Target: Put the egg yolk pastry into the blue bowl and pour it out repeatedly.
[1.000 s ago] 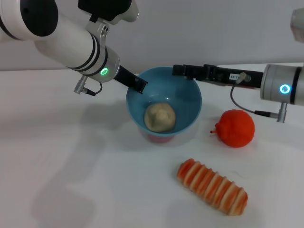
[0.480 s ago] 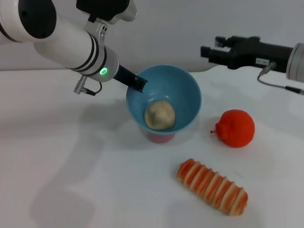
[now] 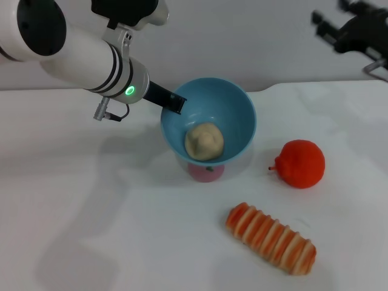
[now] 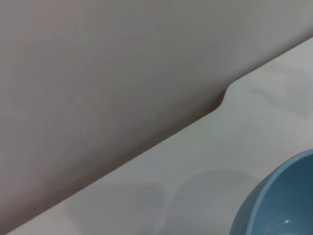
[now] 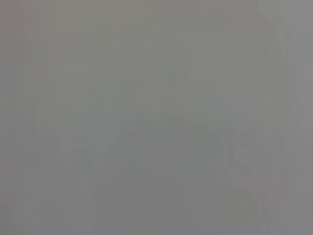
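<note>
The left gripper (image 3: 177, 103) is clamped on the far-left rim of the blue bowl (image 3: 233, 100), which tips toward the near side. The egg yolk pastry (image 3: 204, 141), a matte beige lump, sits low inside the smooth plastic wall. The right gripper (image 3: 339, 27) hangs far right, fingers apart (moving away).
</note>
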Robot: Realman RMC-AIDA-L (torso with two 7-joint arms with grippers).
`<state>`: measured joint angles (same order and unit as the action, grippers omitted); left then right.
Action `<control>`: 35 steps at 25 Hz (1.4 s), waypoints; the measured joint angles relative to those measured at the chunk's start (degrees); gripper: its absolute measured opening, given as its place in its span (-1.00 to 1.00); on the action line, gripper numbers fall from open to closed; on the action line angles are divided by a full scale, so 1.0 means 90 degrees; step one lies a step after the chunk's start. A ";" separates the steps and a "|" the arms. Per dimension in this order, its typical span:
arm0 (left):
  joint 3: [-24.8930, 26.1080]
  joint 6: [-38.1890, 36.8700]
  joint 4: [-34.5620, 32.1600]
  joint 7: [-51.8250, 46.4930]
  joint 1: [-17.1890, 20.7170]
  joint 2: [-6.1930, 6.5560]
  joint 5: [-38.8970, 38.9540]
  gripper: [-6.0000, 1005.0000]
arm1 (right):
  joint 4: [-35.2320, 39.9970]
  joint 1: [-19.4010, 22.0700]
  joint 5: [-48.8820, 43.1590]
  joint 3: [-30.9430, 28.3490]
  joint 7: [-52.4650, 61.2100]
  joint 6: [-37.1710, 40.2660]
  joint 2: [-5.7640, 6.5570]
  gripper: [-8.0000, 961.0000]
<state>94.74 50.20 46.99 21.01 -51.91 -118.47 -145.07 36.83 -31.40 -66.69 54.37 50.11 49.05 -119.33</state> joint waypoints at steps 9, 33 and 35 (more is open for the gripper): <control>-0.0082 -0.0149 0.0015 0.0009 0.0025 0.0001 0.0008 -0.99 | -0.1496 0.0259 0.2359 0.0055 -0.1849 0.0715 0.0013 0.16; -0.2141 -0.2158 0.1543 0.0006 0.0254 -0.0011 0.0017 -0.99 | -0.2886 0.1713 0.2956 -0.1222 -0.1905 0.1943 0.0047 0.16; -0.2287 -0.2449 0.1606 0.0007 0.0269 -0.0016 0.0073 -0.99 | -0.2943 0.1693 0.2956 -0.1223 -0.1906 0.1937 0.0049 0.16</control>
<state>74.16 28.15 61.44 21.07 -49.49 -118.62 -144.41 10.34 -16.16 -40.09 43.36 32.96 66.48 -118.89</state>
